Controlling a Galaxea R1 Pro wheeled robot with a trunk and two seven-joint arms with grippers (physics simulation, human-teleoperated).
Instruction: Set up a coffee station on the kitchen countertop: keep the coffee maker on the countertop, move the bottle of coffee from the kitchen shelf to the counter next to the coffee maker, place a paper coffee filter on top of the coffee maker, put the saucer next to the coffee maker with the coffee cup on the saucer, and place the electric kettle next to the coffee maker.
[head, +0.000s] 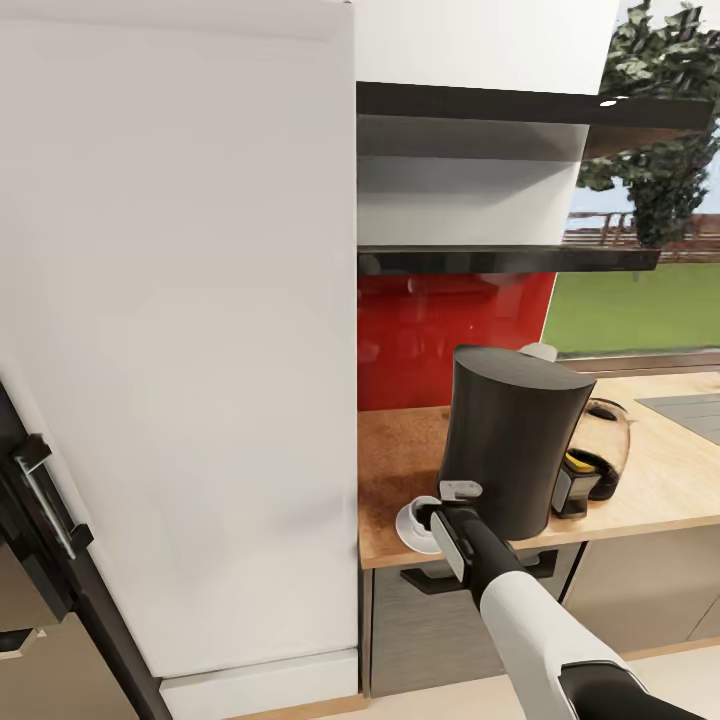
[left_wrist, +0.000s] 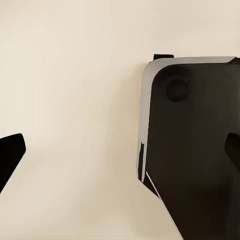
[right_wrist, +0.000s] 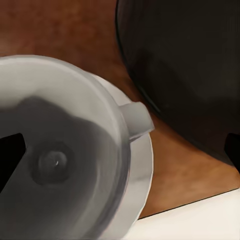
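The black coffee maker (head: 512, 440) stands on the wooden countertop (head: 400, 440). A small white thing (head: 540, 351) peeks over its top rim; I cannot tell what it is. Just left of the maker's foot, the white coffee cup (head: 420, 512) sits on the white saucer (head: 408, 536). My right gripper (head: 440, 517) hovers right above the cup, open. In the right wrist view the cup (right_wrist: 65, 150) and saucer (right_wrist: 145, 172) lie under the spread fingers (right_wrist: 10, 155), with the coffee maker (right_wrist: 185, 65) beside them. My left gripper (left_wrist: 120, 155) is open over cream floor.
A tall white fridge (head: 180, 350) walls off the counter's left end. Open shelves (head: 470, 180) hang above a red backsplash (head: 450, 330). Behind the maker to the right lies a clear rounded vessel (head: 610, 440) with black and yellow parts. A dark rounded body (left_wrist: 195, 150) is near the left gripper.
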